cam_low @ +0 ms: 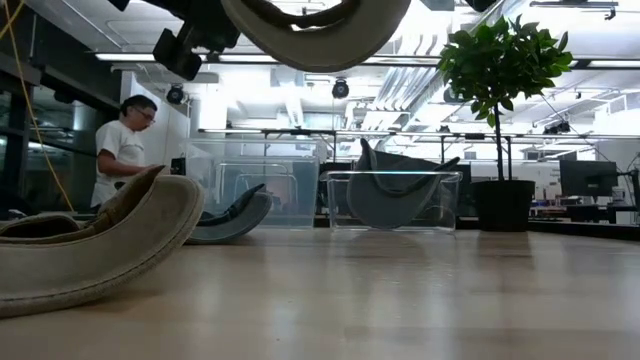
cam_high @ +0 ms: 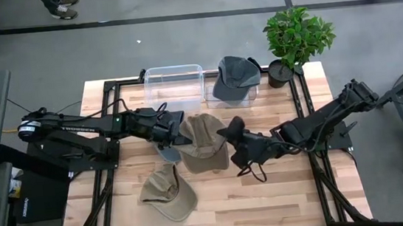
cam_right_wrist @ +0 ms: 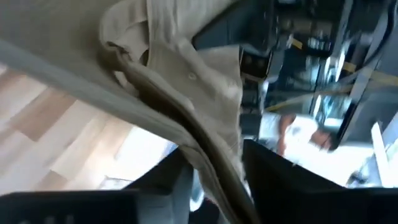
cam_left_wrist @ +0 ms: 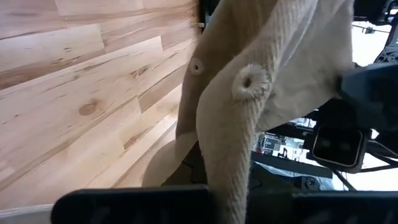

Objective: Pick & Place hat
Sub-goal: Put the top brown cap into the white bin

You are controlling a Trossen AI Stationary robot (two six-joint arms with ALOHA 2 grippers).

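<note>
A tan hat (cam_high: pixel 203 141) hangs in the air over the table's middle, seen at the top of the low view as the tan hat (cam_low: pixel 310 30). My left gripper (cam_high: pixel 179 136) comes from the table's left and is shut on the hat's left side. My right gripper (cam_high: pixel 232 141) comes from the right; its fingers stand apart, with the hat's right edge (cam_right_wrist: pixel 186 134) running between them. A second tan hat (cam_high: pixel 168 194) lies on the table near the front. A blue-grey hat (cam_high: pixel 167 153) lies below the lifted one. A grey hat (cam_high: pixel 235 76) sits in a clear bin. My left gripper pinches a fold of the hat's crown cloth (cam_left_wrist: pixel 233 180), just below two eyelets, between its two fingers. The fingers come roughly level from the table's left, slanting a little down. The hat is lifted clear of the table. My right gripper's fingers (cam_right_wrist: pixel 273 174) flank the hat's edge; whether they touch it, I cannot tell.
Two clear bins stand at the table's far side: an empty one (cam_high: pixel 174 86) and the one (cam_high: pixel 218 96) with the grey hat. A potted plant (cam_high: pixel 294 37) stands at the far right corner. A person (cam_low: pixel 125 140) is in the room beyond the table.
</note>
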